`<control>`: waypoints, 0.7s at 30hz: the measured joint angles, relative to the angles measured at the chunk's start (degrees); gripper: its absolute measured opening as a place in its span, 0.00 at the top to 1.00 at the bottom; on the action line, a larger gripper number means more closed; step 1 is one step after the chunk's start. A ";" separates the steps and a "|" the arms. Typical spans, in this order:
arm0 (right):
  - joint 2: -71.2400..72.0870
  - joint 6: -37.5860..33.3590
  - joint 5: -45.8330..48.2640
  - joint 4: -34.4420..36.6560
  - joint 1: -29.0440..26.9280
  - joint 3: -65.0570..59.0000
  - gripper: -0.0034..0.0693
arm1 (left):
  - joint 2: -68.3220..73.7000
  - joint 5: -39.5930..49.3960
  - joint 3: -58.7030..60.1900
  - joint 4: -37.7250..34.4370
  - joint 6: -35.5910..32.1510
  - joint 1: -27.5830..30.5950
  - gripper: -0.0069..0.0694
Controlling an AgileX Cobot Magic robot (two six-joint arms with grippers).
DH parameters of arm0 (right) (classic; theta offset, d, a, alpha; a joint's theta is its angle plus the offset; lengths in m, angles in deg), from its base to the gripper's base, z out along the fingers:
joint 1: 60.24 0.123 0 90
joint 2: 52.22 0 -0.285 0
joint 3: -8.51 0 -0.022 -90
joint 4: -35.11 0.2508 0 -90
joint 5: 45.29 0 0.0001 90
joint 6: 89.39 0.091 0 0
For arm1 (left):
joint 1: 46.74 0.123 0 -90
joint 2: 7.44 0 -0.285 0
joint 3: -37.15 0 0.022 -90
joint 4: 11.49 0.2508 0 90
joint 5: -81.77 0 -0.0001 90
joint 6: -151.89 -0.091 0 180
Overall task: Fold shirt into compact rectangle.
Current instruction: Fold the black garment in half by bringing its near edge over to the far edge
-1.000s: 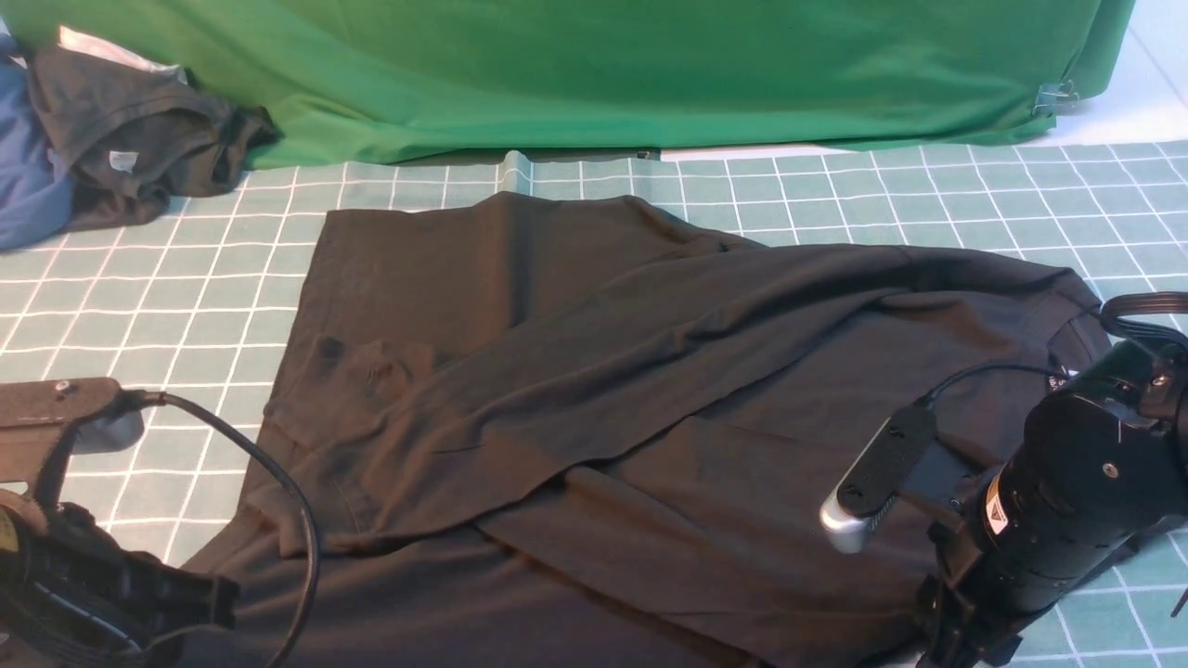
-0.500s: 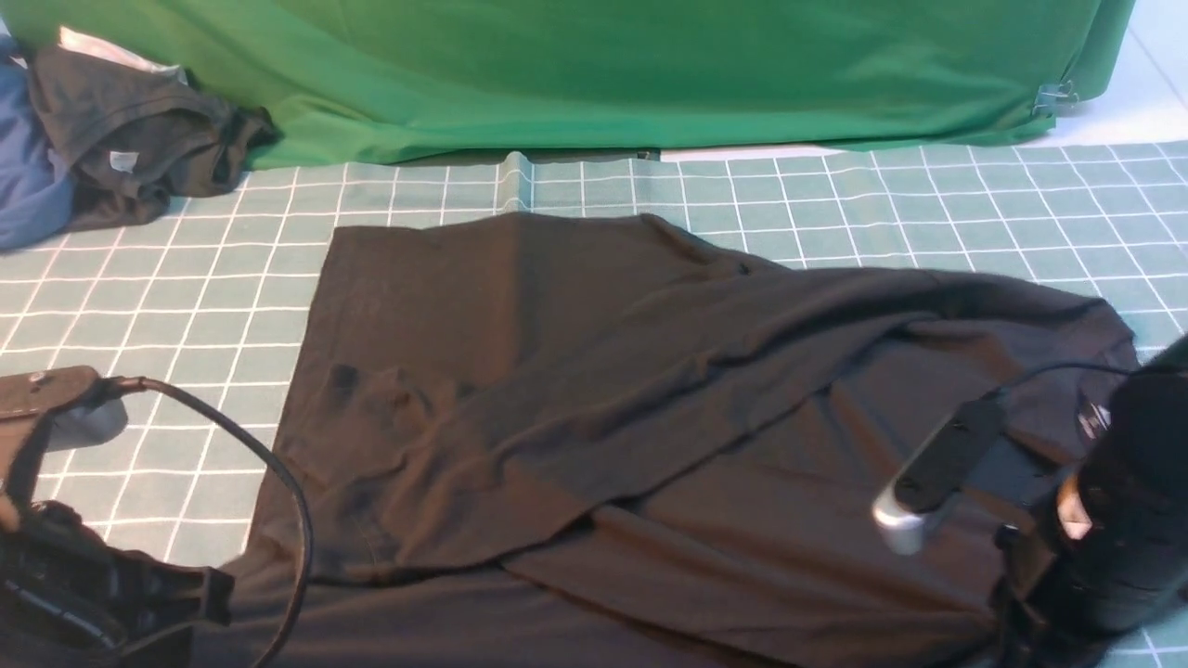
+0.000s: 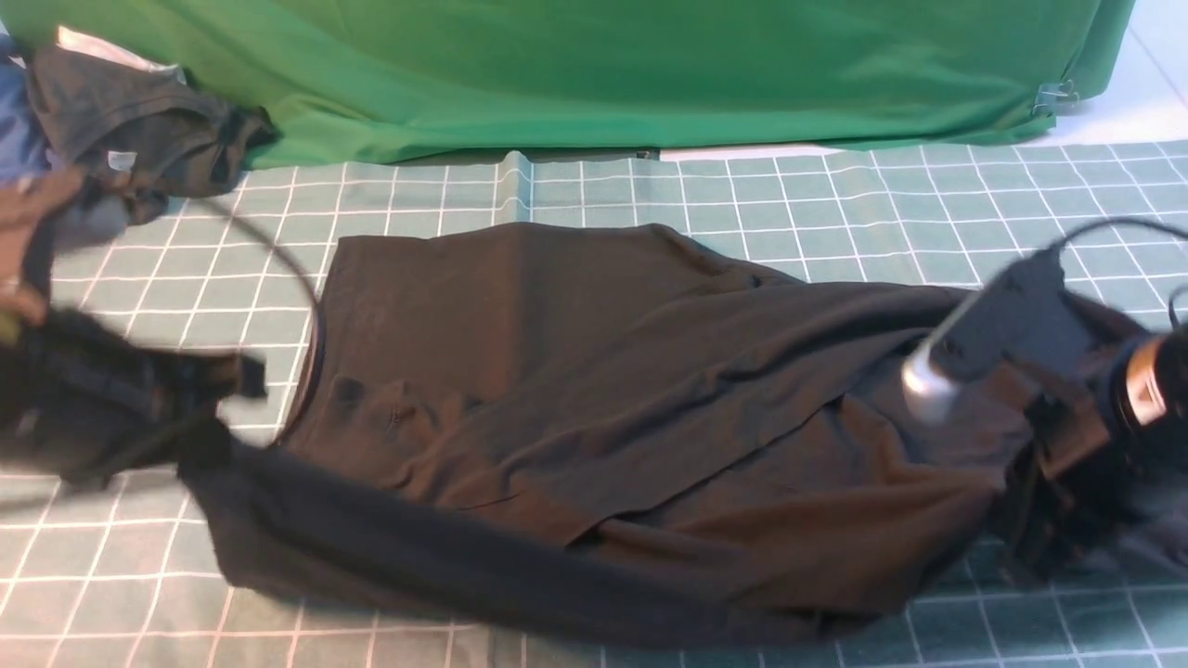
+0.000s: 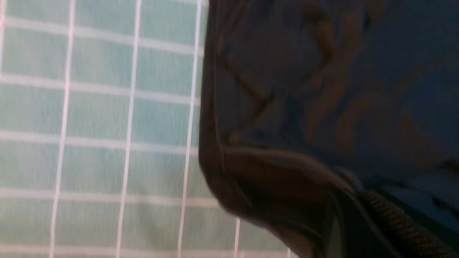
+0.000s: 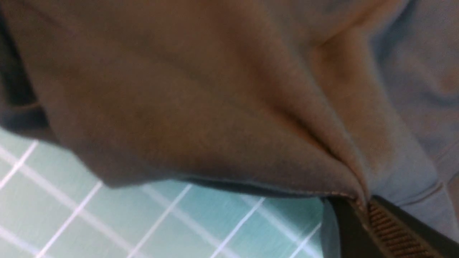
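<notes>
I'm clamping the shirt [image 3: 575, 399] edge in left end effector [image 4: 346, 195] and right end effector [image 5: 360, 206], aiming to carry both level, cloth taut between them.

The shirt [image 3: 594, 390] is a large black garment, spread crosswise in front of the green backdrop [image 3: 594, 74] and well apart from it. Its edge nearest the backdrop lies flat and fairly straight. A folded-over layer crosses the middle in slanting creases. The edge farthest from the backdrop is gathered into a thick, sagging roll, raised at both ends.
</notes>
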State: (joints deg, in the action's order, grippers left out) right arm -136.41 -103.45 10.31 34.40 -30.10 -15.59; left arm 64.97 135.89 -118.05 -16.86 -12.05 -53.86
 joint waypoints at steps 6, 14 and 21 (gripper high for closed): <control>-10.02 -4.43 -0.24 0.00 -8.16 8.71 0.90 | 14.19 -2.38 -11.27 -0.18 -1.37 2.88 0.89; -22.84 -7.86 -0.32 0.71 -13.73 22.47 0.90 | 28.93 -3.41 -26.91 -0.64 -1.51 6.73 0.89; -33.91 -9.21 2.80 1.21 -13.95 36.64 0.90 | 39.10 -2.92 -36.39 -2.16 -1.51 7.03 0.89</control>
State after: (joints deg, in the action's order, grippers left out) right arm -170.31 -112.66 13.10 35.61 -44.06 21.06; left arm 104.07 132.97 -154.44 -19.01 -13.56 -46.82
